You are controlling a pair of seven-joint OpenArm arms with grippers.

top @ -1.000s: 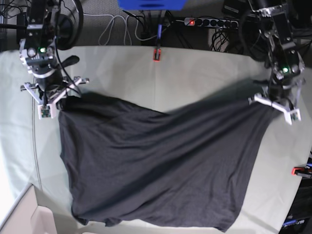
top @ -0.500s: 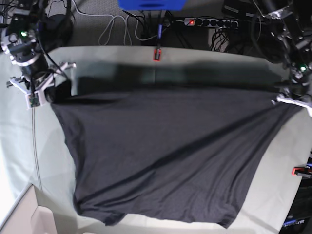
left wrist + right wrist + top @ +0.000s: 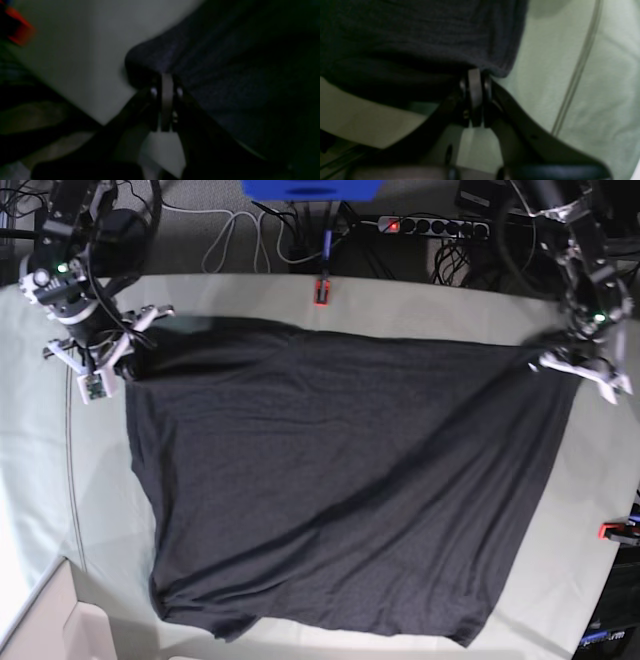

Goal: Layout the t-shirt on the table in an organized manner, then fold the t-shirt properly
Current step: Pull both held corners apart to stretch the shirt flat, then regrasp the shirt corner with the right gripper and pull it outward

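t-shirt (image 3: 340, 480) corners btwn both fingers, prob.

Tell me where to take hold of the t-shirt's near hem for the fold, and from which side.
Grip the t-shirt at its two near hem corners, coming in from the table's near edge. That hem lies flat and free on the cloth, while the far corners are already pinched by the left end effector and right end effector. The near corners look slightly curled, so a low, sideways pinch seems best.

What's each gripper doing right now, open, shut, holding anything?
Left gripper: shut on a far corner of the t-shirt.
Right gripper: shut on the t-shirt's other far corner.
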